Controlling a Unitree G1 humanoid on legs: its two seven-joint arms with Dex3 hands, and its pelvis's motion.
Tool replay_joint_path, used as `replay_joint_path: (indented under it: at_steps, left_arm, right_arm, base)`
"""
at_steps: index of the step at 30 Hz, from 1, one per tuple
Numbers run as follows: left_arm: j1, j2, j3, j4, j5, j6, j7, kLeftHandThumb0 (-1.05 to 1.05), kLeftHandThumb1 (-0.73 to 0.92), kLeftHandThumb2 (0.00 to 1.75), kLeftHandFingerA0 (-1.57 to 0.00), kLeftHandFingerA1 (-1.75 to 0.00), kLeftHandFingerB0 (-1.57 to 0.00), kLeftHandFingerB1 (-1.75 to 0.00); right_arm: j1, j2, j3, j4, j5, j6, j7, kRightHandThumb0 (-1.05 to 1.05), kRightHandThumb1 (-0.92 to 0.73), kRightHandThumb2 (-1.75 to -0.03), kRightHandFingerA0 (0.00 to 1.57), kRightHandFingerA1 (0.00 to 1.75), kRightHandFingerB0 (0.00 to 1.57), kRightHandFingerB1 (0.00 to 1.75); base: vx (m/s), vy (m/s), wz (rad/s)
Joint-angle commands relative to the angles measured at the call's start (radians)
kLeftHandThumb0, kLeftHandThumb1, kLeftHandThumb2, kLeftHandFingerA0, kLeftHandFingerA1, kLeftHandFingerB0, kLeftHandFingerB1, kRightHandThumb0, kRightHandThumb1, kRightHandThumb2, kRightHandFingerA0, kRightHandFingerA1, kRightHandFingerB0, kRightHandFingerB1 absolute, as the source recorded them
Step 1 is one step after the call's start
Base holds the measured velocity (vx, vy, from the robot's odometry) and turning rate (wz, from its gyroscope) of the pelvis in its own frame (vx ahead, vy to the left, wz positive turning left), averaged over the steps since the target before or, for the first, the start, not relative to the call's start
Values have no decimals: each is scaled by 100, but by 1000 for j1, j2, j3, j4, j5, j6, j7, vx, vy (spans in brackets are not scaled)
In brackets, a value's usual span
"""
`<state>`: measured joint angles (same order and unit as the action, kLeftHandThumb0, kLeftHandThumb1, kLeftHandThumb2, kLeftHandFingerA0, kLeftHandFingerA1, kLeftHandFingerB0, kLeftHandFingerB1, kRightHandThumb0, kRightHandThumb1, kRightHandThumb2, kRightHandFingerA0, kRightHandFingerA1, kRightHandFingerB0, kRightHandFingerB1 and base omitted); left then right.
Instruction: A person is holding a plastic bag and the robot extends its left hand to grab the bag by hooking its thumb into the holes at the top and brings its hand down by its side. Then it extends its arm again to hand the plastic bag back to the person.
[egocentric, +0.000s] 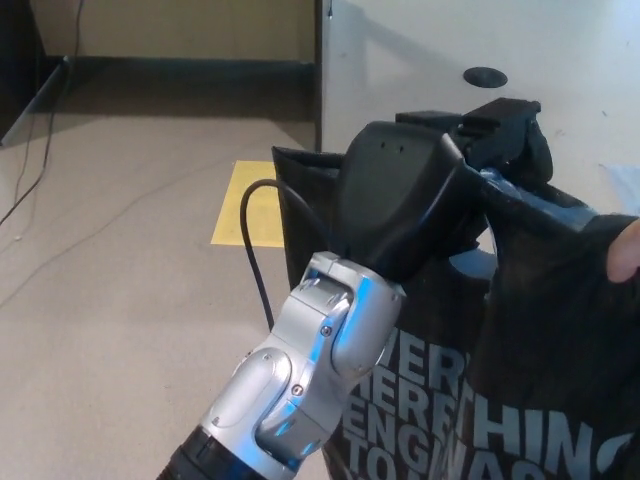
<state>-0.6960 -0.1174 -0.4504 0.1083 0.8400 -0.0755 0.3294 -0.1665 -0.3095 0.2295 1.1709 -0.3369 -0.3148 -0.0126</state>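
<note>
My left hand (425, 190) reaches forward in the middle of the head view, on a silver forearm (310, 390). A black plastic bag (520, 380) with grey lettering hangs from it. The bag's top edge drapes over the hand, whose fingers (505, 130) close on the edge. The thumb is hidden behind the palm and the bag. A person's fingertip (624, 250) pinches the bag's right top corner at the picture's right edge. My right hand does not show.
A yellow patch (245, 205) lies on the beige floor behind the bag. A thin black cable (30, 165) runs along the floor at far left. A white panel (450, 50) with a dark round spot (485, 76) stands behind.
</note>
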Motion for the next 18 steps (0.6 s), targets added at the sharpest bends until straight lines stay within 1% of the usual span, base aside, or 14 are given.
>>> replay_joint_path:
  at_steps: [1, 6, 8, 9, 10, 11, 14, 15, 18]
  left_arm:
    - [18, 5, -4, 2, -4, -43, 69, -13, 71, 66, -81, -175, -59, -154]
    - [32, 5, -11, 8, 9, -42, 94, -14, 69, 66, -82, -175, -60, -154]
    - [48, 10, -10, 7, 8, -46, 106, -13, 77, 70, -81, -175, -59, -154]
    - [57, 11, -11, 7, 8, -51, 114, -13, 77, 70, -81, -175, -59, -154]
    - [62, 17, -10, 11, 11, -63, 132, -5, 77, 69, -99, -175, -60, -149]
    - [65, 21, -7, 12, 13, -68, 144, -13, 79, 70, -82, -175, -59, -154]
    - [73, 36, 11, 15, 14, -83, 185, -11, 79, 75, -82, -175, -59, -154]
    - [72, 39, 16, 18, 13, -88, 194, -9, 75, 80, -83, -175, -58, -159]
    - [77, 59, 47, 8, -6, -102, 209, -8, 73, 78, -83, -175, -59, -158]
  right_arm:
    - [12, -8, 1, -1, -4, 1, -2, -27, -68, -60, 63, 46, 53, 39]
    - [16, -13, -4, 2, 0, -8, 6, -27, -68, -60, 62, 45, 54, 39]
    - [20, -11, -4, 4, -2, -5, 1, -27, -68, -60, 64, 46, 54, 39]
    - [27, -9, -3, 4, -2, -4, 0, -27, -68, -60, 64, 46, 54, 39]
    - [32, -9, -2, 2, -3, -3, -1, -28, -68, -60, 66, 47, 54, 39]
    - [35, -7, -3, -1, -1, -2, 0, -26, -67, -60, 66, 48, 54, 40]
    - [47, -3, -15, -6, 13, -9, 6, -27, -68, -60, 63, 47, 55, 40]
    - [47, -2, -17, -5, 15, -12, 9, -26, -68, -60, 61, 46, 54, 40]
    - [50, -4, -16, 2, 10, -21, 9, -26, -68, -60, 61, 46, 54, 40]
  base:
    - [0, 0, 0]
    - [0, 0, 0]
    - [0, 0, 0]
    - [0, 0, 0]
    - [0, 0, 0]
    - [0, 0, 0]
    - [0, 0, 0]
    - [0, 0, 0]
    - [0, 0, 0]
